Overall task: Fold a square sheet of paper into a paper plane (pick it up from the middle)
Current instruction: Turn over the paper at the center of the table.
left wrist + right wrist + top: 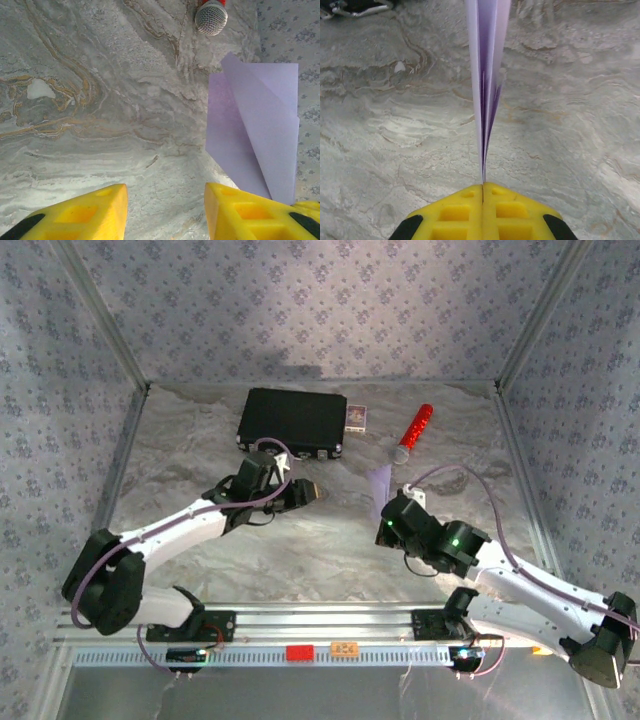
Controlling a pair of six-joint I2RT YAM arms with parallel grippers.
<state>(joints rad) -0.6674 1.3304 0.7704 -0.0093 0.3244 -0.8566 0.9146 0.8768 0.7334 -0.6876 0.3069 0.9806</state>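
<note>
Marbled tabletop (330, 560) lies beneath the folded lilac paper (487, 75), light, limp, probably best held by its crease, pinched on edge in the clenched right claw (483, 187) near-right of the black case (292, 420); left claw (165, 192) gapes empty.

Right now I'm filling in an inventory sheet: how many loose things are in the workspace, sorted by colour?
Black: 1, case
White-and-dark: 1, card box
Red-and-silver: 1, cylinder
Lilac: 1, folded paper, pinched in the right gripper
Total: 4
</note>
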